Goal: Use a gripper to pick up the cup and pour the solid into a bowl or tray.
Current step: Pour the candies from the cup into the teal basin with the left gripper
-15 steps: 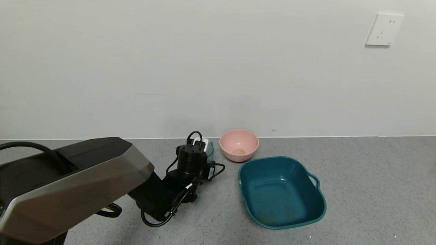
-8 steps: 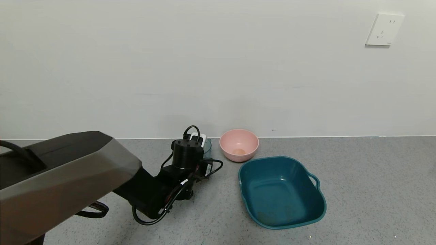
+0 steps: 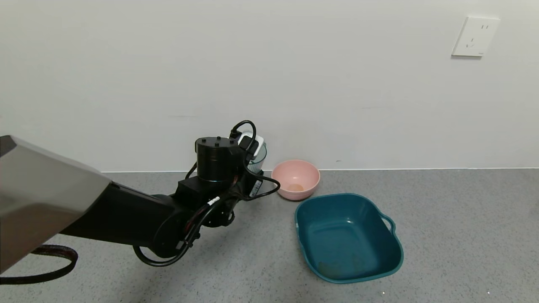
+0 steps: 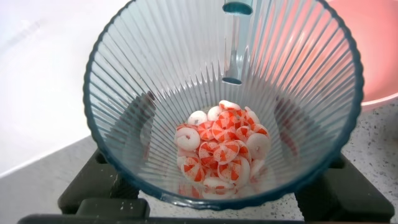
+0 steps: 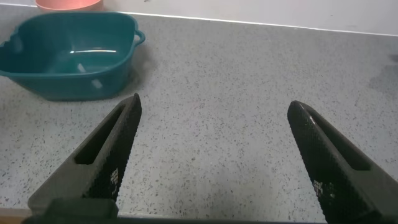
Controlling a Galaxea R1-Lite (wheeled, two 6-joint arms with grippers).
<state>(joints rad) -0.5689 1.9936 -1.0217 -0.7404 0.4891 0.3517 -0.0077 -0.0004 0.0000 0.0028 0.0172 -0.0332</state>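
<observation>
My left gripper (image 3: pixel 252 162) is shut on the translucent pale blue-green ribbed cup (image 3: pixel 257 159) and holds it upright above the counter, left of the pink bowl. In the left wrist view the cup (image 4: pixel 124 99) fills the frame, with the white and orange-red round pieces (image 4: pixel 224 146) piled at its bottom and dark fingers (image 4: pixel 93 183) on both sides. The dark teal tray (image 3: pixel 391 252) sits on the counter to the right of the cup; it also shows in the right wrist view (image 5: pixel 37 74). My right gripper (image 5: pixel 214 106) is open over bare counter.
A small round pink bowl (image 3: pixel 305 174) stands by the wall between the cup and the tray. A white wall runs along the back of the grey speckled counter (image 3: pixel 463 231). A wall socket (image 3: pixel 475 36) is high on the right.
My left arm has lifted the cup up off the counter; the wrist and cup now stand clearly higher against the wall. Tray and pink bowl have not moved.
</observation>
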